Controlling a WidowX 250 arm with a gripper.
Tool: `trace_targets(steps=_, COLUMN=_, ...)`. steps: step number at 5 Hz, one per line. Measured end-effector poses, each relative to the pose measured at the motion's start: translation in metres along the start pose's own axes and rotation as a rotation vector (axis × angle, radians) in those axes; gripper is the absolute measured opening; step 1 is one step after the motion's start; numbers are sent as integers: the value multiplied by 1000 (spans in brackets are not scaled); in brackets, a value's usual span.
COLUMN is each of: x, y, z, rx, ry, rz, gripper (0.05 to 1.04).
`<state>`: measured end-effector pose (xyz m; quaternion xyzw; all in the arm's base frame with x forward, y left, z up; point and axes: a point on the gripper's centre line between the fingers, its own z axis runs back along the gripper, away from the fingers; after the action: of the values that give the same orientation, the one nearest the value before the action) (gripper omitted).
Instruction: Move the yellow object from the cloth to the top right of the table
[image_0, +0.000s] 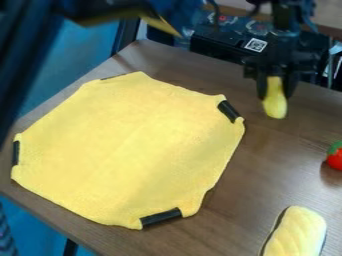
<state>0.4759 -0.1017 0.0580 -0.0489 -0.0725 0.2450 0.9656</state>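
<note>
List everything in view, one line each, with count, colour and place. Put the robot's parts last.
table: one, brown, under the cloth
cloth: one, yellow, on the table
strips: at least three, black, at the cloth's corners
yellow object: one, yellow, held, upper right
bread-like item: one, pale yellow, lower right
round item: one, red with green top, right edge
coded label: one, white and black, behind the table
dark blurred shape: one, upper left, unclear
arm: one, black, from the top edge
pincer: one, black, around the yellow object
</note>
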Motion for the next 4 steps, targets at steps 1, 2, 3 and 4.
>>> trace_targets(steps=1, x=-12, y=-17, z=-13, rx=7, ry=26, rz=7, gripper=516)
trace_targets(steps=2, x=-24, y=-13, z=-23, rx=25, ry=30, rz=-4, gripper=516)
trace_targets(steps=3, x=-33, y=-9, z=-20, rx=42, ry=18, rz=-32, gripper=562)
trace_targets(steps=4, x=-38, y=-8, z=5, rx=5, ry=-18, rz=-67, gripper=887)
